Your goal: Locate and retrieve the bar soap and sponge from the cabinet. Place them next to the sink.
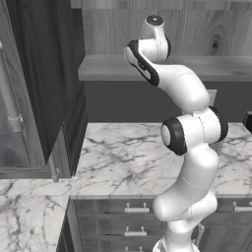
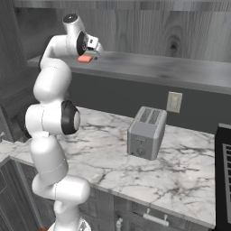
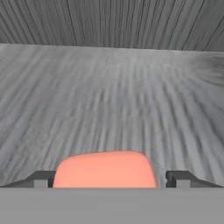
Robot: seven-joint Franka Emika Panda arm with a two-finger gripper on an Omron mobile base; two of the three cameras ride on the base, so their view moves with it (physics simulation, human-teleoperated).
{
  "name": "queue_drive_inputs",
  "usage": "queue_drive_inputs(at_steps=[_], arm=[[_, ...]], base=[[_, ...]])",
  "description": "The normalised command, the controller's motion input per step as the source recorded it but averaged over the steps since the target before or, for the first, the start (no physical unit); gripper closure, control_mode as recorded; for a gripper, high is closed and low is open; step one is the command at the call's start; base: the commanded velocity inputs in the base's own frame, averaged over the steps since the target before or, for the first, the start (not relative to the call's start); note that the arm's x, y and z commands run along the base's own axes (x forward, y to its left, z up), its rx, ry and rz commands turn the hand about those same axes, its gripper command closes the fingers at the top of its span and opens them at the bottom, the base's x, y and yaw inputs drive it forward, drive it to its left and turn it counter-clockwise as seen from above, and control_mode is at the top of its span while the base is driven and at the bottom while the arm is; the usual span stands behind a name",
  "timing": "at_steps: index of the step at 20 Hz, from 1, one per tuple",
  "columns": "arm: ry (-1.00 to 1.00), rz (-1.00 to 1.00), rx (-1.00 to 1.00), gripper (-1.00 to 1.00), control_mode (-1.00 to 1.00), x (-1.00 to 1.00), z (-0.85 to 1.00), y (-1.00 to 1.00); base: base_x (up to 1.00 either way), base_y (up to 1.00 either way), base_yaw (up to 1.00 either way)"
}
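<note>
The salmon-pink bar soap [image 3: 105, 169] lies flat on the grey shelf of the cabinet [image 2: 158, 67]. My gripper [image 3: 109, 179] is low over the shelf and open, one dark fingertip [image 3: 41, 179] to each side of the soap and a small gap showing at the right one. From the right base the bar soap [image 2: 85, 58] shows just below my hand [image 2: 92, 50] at the shelf's left end. The cabinet shelf [image 1: 108, 69] also runs behind my upper arm. The sponge and the sink are out of view.
A silver toaster [image 2: 145, 132] stands on the white marble counter [image 2: 180, 176] below the shelf, with a wall outlet [image 2: 174, 102] behind it. A dark stove [image 2: 224, 171] is at the right edge. A tall wooden-fronted cabinet [image 1: 15, 123] stands at left.
</note>
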Motion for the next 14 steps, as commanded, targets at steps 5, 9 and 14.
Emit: queue_drive_inputs(at_steps=[5,9,14], arm=[[0.02,-0.01,0.04,1.0,-1.0,-0.03,-0.17,0.04],[0.0,0.0,0.0,1.0,-1.0,0.0,0.0,0.0],[0.0,0.0,0.0,1.0,-1.0,0.0,-0.03,0.0]], base=[[0.0,0.0,0.0],[0.0,0.0,0.0],[0.0,0.0,0.0]])
